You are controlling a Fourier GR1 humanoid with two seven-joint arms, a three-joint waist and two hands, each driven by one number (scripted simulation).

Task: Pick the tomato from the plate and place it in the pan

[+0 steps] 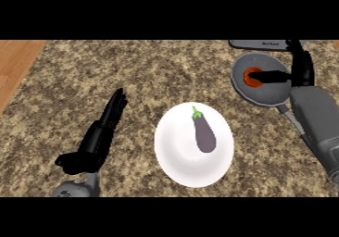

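The red tomato (251,77) lies inside the grey pan (258,95) at the back right of the counter. My right hand (300,65) hangs over the pan's right side, its fingers straight and pointing away from me. Its thumb (273,76) reaches left and touches the tomato's right edge. The white plate (179,157) sits in the middle and carries a purple eggplant (204,133) with a green stem. My left hand (103,127) rests open on the counter left of the plate, fingers straight.
The pan's handle (290,115) runs toward me under my right forearm (321,127). A flat grey object (264,44) lies at the back edge behind the pan. A wooden floor strip (11,69) borders the speckled counter (131,69) on the left.
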